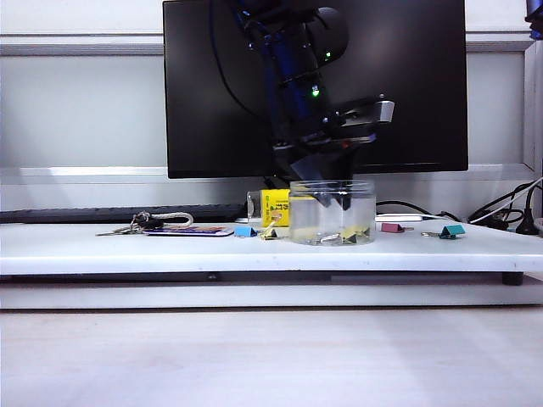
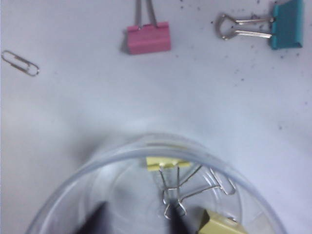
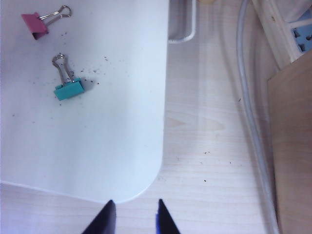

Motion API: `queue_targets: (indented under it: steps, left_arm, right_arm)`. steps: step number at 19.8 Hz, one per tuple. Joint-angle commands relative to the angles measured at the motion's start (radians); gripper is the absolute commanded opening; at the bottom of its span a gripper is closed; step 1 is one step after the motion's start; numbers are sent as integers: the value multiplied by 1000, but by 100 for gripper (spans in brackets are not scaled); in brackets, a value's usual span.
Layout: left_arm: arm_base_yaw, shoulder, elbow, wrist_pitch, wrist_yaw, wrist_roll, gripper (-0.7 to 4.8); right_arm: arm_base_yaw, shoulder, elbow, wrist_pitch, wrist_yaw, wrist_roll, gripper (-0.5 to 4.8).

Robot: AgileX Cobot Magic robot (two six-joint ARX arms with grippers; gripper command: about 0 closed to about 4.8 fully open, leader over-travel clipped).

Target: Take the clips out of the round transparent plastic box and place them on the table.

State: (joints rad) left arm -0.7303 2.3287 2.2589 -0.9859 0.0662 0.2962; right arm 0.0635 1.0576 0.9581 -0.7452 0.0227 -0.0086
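The round transparent plastic box (image 1: 333, 212) stands on the table (image 1: 102, 250) in front of the monitor. My left gripper (image 2: 136, 223) reaches down into the box from above, and its dark fingers (image 2: 95, 222) stand apart. Both fingers are still above the wire handles of a yellow clip (image 2: 167, 164). A second yellow clip (image 2: 219, 225) lies beside it in the box (image 2: 122, 161). A pink clip (image 2: 148, 39) lies on the table outside the box. My right gripper (image 3: 135, 217) hangs open over the table's rounded corner (image 3: 146, 175), holding nothing.
A teal clip (image 1: 452, 231), a blue clip (image 1: 245, 231), another yellow clip (image 1: 270, 232), keys (image 1: 157, 222) and a yellow-labelled bottle (image 1: 276, 206) sit around the box. A paper clip (image 2: 20, 63) lies on the board. Cables (image 3: 248, 97) run off the table's right end.
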Motion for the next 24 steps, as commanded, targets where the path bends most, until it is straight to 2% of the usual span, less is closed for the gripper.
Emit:
queue_targets:
  steps: [1, 7, 9, 24]
  left_arm:
    - [-1, -2, 5, -31, 2, 3, 160]
    - [-2, -2, 5, -64, 15, 11, 160]
    - [-2, -2, 5, -63, 51, 13, 160]
    - [0, 52, 5, -37, 39, 25, 160]
  right_arm:
    - [0, -3, 2, 19, -3, 0, 115]
    - [0, -3, 2, 21, -3, 1, 115]
    - [0, -3, 2, 21, -3, 1, 115]
    - [0, -3, 2, 23, -3, 0, 115]
